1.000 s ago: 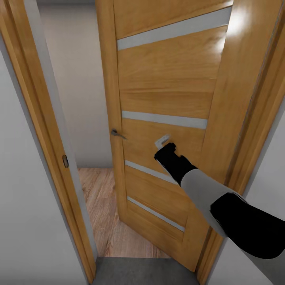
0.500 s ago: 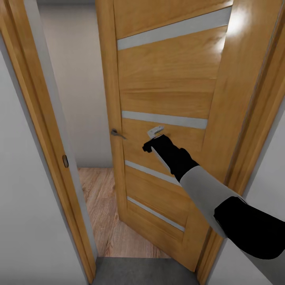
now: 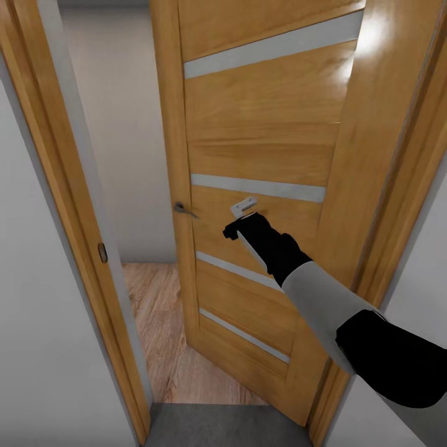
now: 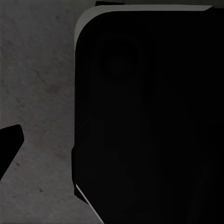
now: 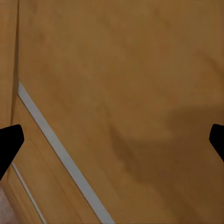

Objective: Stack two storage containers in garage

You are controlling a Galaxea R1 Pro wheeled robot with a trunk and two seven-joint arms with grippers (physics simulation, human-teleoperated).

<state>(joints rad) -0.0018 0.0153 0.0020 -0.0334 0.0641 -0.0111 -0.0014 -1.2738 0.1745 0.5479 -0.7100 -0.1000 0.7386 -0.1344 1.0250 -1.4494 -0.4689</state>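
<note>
The two storage containers are out of view. My right arm reaches forward to a half-open orange-brown wooden door (image 3: 261, 136). My right gripper (image 3: 243, 210) is up against the door's middle panel, a little right of the metal handle (image 3: 184, 210). In the right wrist view the right gripper (image 5: 112, 140) is open. Its dark fingertips (image 5: 9, 142) stand wide apart, with only door wood and a pale inlay strip between them. In the left wrist view one dark fingertip (image 4: 9, 147) of my left gripper hangs over rough dark grey floor (image 4: 37, 84), beside a black part of my own body (image 4: 149, 116).
The door swings away from me, with its hinges on the right. The gap between its handle edge and the left door frame (image 3: 68, 186) shows light wood plank flooring (image 3: 164, 323) and a pale wall. A strip of dark grey floor (image 3: 217, 427) lies at the threshold. White walls flank the doorway.
My right gripper has slid left and slightly up across the door panel, closer to the handle. Over the last half second it has stayed put, and the door has not visibly moved.
</note>
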